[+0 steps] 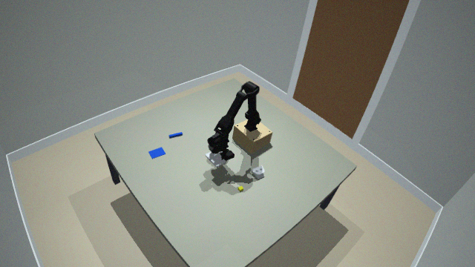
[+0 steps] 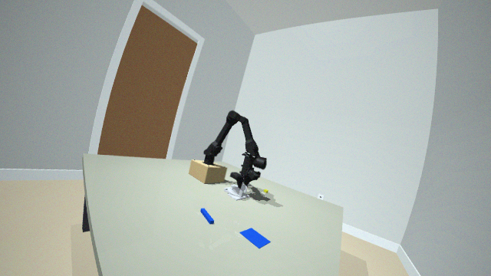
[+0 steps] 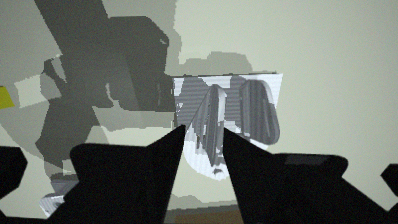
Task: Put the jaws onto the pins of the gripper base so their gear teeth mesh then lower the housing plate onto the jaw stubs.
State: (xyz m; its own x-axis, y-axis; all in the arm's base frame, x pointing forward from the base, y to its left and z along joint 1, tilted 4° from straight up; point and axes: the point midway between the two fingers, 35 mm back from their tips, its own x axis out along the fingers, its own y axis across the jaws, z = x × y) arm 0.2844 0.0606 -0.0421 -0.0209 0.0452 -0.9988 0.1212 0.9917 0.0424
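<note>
The white gripper base (image 1: 211, 158) (image 2: 231, 192) (image 3: 276, 84) lies flat on the table. My gripper (image 1: 224, 157) (image 2: 242, 186) (image 3: 202, 130) is low over it, pointing down, shut on a grey-white jaw (image 3: 215, 112). The held jaw is over the base's middle; whether it sits on its pin or its teeth mesh cannot be told. The other jaw (image 3: 259, 112) stands on the base to the right of the held one in the wrist view. The white housing plate (image 1: 258, 172) (image 3: 53, 204) rests apart on the table, on the yellow cube's side.
A small yellow cube (image 1: 240, 188) (image 2: 265, 191) (image 3: 5, 97) lies near the housing plate. A blue bar (image 1: 175, 135) (image 2: 207, 216) and a flat blue square (image 1: 156, 153) (image 2: 255, 238) lie on the far side of the base. The arm stands on a wooden box (image 1: 243, 140) (image 2: 203, 174).
</note>
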